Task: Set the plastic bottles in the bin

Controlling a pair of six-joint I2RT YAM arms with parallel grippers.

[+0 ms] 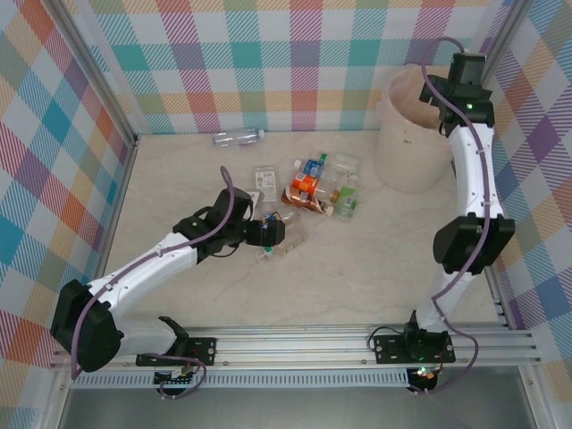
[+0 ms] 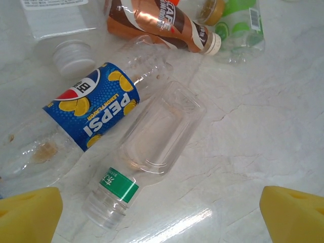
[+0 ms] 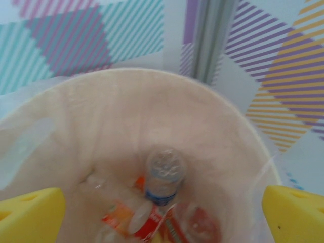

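A: Somebody's home, or a lab?
B: A robot test cell. Plaid backdrop panels (image 1: 268,63) box the marbled counter (image 1: 357,268) at nine, twelve and three o'clock. At six, an aluminium rail (image 1: 304,344) carries the left arm (image 1: 152,261) and right arm (image 1: 474,170).

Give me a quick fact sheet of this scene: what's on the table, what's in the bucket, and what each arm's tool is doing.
Table: pale, marble-patterned
Bin: cream bucket at far right, several bottles inside
Loose bottles: cluster mid-table; lone bottle by the far wall
Left tool: open, above a Pepsi bottle and a clear green-labelled bottle
Right tool: open, above the bin, empty
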